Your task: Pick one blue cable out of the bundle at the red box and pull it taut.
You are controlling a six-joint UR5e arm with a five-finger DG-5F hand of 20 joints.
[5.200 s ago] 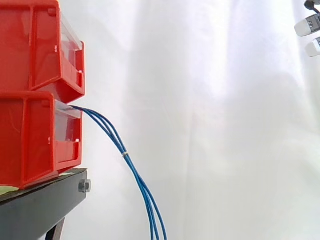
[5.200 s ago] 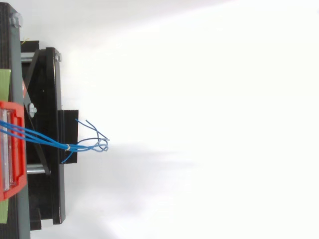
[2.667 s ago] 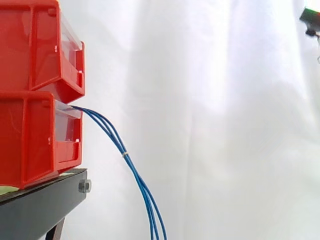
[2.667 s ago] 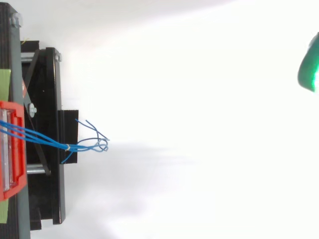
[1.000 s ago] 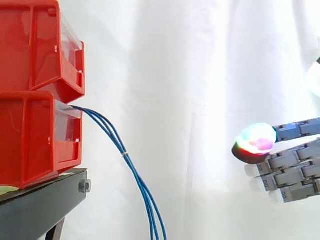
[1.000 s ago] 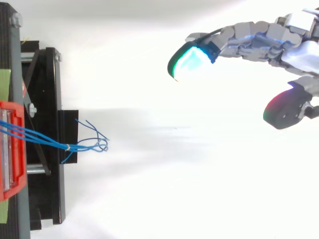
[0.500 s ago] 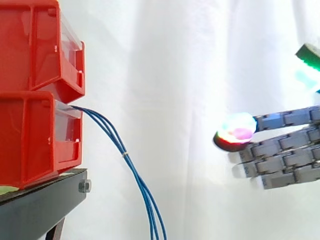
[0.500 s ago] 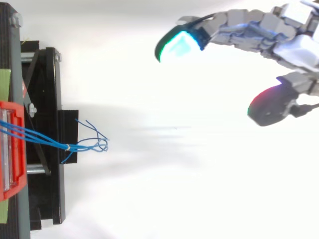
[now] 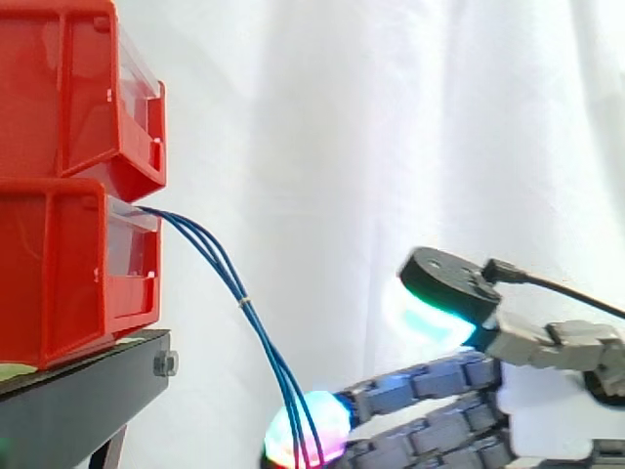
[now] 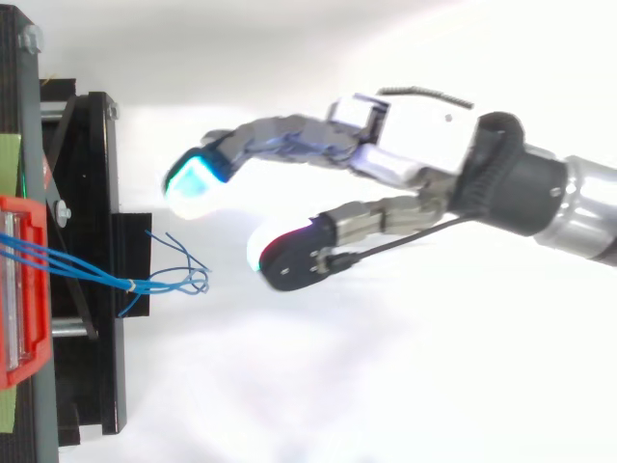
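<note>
A bundle of blue cables point(image 9: 220, 264) runs out of the lower red bin point(image 9: 68, 274) and hangs down to the right, bound by a small white tie point(image 9: 244, 301). In the top view the cables point(image 10: 87, 272) end in loose curled tips point(image 10: 193, 280) past the stand. My hand point(image 10: 424, 145) reaches in from the right, open, with its fingers stretched towards the bundle and the thumb apart from them. In the side view the hand point(image 9: 547, 391) is low, and one glowing fingertip point(image 9: 327, 430) lies behind the hanging cables. From above, the fingers and thumb stay clear of the cable tips and hold nothing.
A second red bin point(image 9: 68, 88) is stacked on the lower one. Both rest on a black stand point(image 9: 78, 401) whose frame point(image 10: 92, 193) juts out under the cables. A white curtain hangs behind.
The hand has moved left and down, from well to the right of the cables to right beside their hanging part. The cables have not moved.
</note>
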